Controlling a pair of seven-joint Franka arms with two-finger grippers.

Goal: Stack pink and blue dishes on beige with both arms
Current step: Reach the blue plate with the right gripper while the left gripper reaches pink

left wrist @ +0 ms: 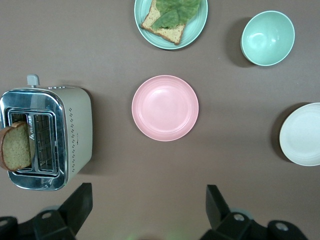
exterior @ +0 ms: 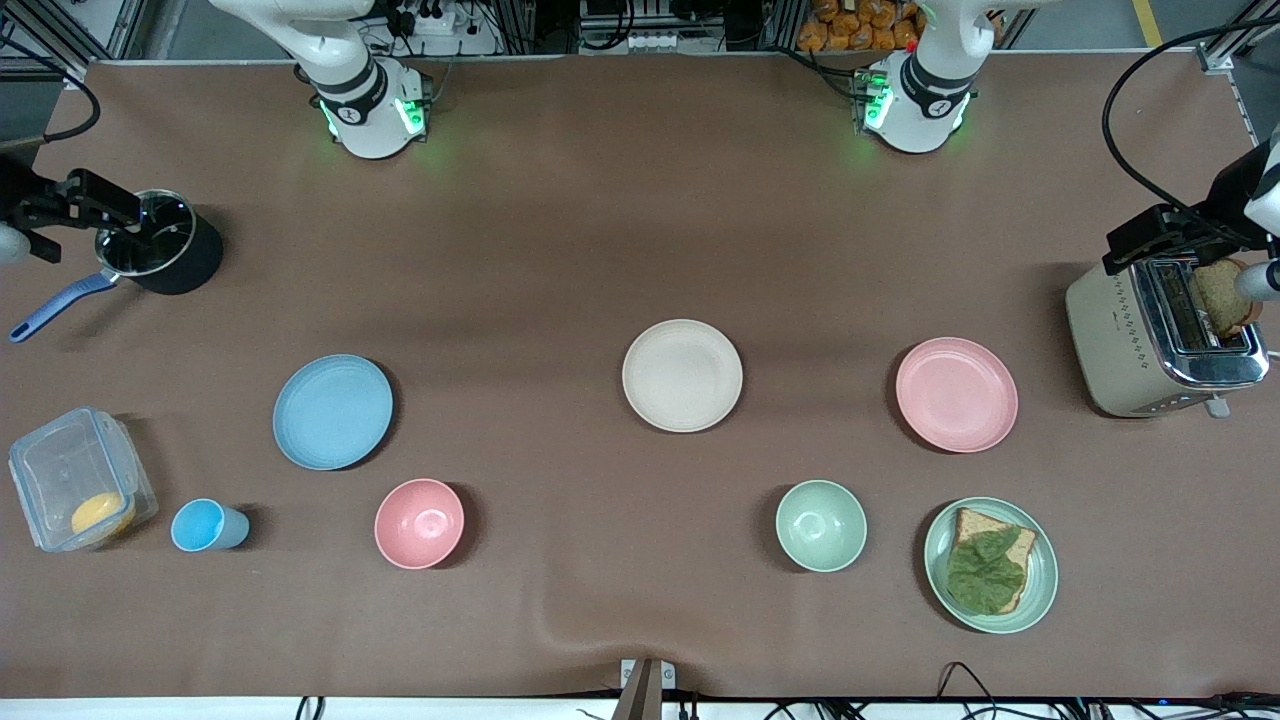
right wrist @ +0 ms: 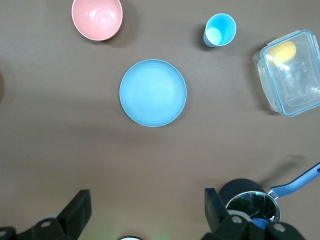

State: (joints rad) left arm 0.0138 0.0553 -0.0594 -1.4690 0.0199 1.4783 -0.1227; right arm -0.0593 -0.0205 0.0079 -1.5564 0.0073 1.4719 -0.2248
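Observation:
The cream-beige plate lies mid-table. The pink plate lies beside it toward the left arm's end, and also shows in the left wrist view. The light blue plate lies toward the right arm's end and shows in the right wrist view. All three plates lie apart, with nothing on them. My left gripper hangs open and empty, high by the toaster. My right gripper hangs open and empty, high by the pot.
A toaster with a bread slice stands beside the pink plate. Nearer the camera are a pale green plate with bread and lettuce, a green bowl, a pink bowl, a blue cup and a clear container. A black pot stands farther back.

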